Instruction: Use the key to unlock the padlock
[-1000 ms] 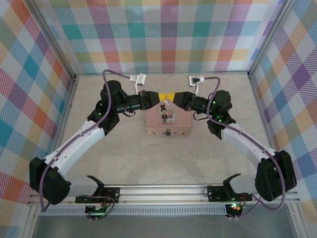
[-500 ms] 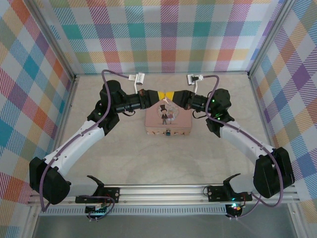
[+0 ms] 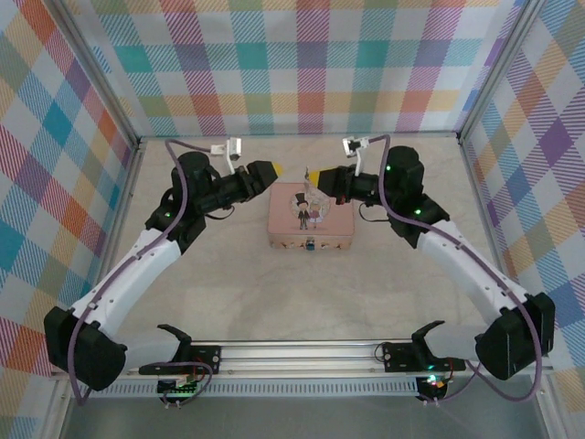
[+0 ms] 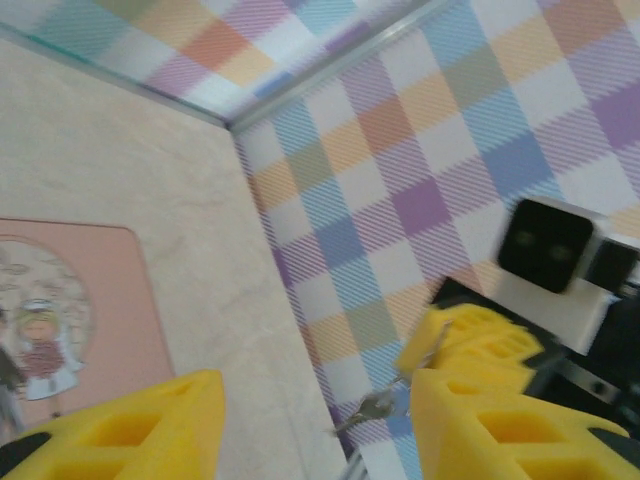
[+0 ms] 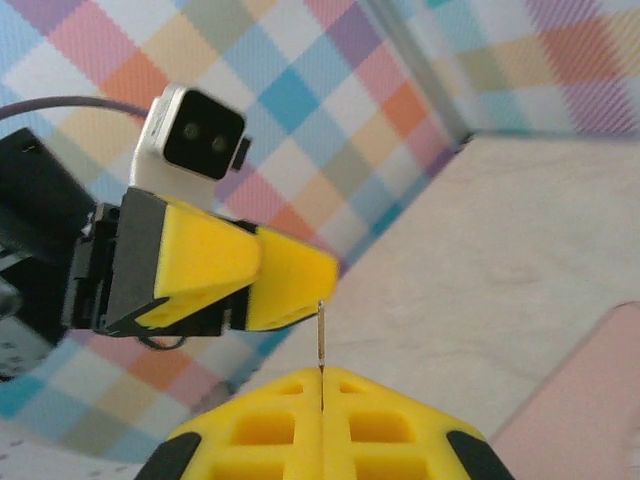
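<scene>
While the right hand (image 3: 316, 175) clamps the key (image 5: 321, 338) above the pink tin (image 3: 311, 224), the left hand (image 3: 263, 172) stands open and empty — padlock (image 3: 312, 243) sits at the tin's near face, key not yet in; insertion and turn remain.

Centre: pink tin (image 3: 309, 218) blocks the counter (image 3: 302, 293) | By its far edge: narrow gap between my left tool (image 3: 263, 172) and right tool (image 3: 322, 175), key (image 4: 376, 407) jutting in | Near, left, right of tin: bare counter, passable | Bounds: plaid walls (image 3: 311, 64) on three sides
</scene>
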Available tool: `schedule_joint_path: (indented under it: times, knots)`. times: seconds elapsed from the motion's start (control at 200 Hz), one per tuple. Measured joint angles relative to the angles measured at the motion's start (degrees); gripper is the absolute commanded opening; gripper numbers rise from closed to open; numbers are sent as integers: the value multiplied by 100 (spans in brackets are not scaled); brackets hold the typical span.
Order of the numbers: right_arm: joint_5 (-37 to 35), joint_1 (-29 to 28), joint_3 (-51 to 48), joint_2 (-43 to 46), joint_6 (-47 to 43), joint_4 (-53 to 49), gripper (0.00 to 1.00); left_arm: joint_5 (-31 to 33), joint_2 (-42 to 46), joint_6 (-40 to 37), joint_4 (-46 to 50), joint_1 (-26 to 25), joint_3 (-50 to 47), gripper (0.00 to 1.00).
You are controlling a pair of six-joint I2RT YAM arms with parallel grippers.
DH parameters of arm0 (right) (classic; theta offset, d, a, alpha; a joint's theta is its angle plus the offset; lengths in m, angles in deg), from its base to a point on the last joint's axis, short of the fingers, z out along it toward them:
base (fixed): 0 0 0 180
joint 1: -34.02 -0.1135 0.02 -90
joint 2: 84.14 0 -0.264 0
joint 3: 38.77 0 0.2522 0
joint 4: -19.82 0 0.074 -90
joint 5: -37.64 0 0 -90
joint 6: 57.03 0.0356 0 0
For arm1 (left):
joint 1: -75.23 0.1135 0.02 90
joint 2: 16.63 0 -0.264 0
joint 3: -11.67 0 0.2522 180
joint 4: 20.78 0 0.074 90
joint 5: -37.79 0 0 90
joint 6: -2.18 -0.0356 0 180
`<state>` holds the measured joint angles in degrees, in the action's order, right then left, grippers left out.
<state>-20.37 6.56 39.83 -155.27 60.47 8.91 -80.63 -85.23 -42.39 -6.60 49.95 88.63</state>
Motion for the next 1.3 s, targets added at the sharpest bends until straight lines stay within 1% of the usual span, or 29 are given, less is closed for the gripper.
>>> schedule_joint_path:
  times: [0.125, 0.26, 0.41, 0.565, 0.694, 0.919, 1.019, 1.239, 1.299]
  knots:
    - [-1049, -35, 437, 72, -1060, -815, 0, 509, 83, -22, 533, 9, 63, 54]
    - [-2267, -175, 625, 68, -2044, -1202, 0, 837, -9, -17, 907, 9, 197, 55]
    - [-3355, -457, 664, 9, -3060, -1202, 0, 1071, -179, -20, 1121, -9, 518, 57]
    - [-4054, -754, 662, -81, -3875, -813, 0, 1342, -352, -68, 1204, -144, 1080, 62]
    - [-4352, -1003, 662, -129, -4317, -411, 0, 1541, -549, -195, 1178, -422, 1580, 65]
    - [-4371, -1233, 664, -142, -4518, -155, 0, 2015, -1058, -507, 1200, -1025, 2437, 68]
    - [-4345, -1274, 695, -149, -4518, -155, 0, 2260, -1215, -612, 1237, -1209, 2586, 67]
    - [-4336, -1340, 879, -256, -4518, -157, 0, 2667, -1624, -702, 1508, -1447, 2916, 58]
    - [-4363, -1368, 890, -286, -4520, -175, 0, 2754, -1716, -721, 1604, -1488, 3012, 57]
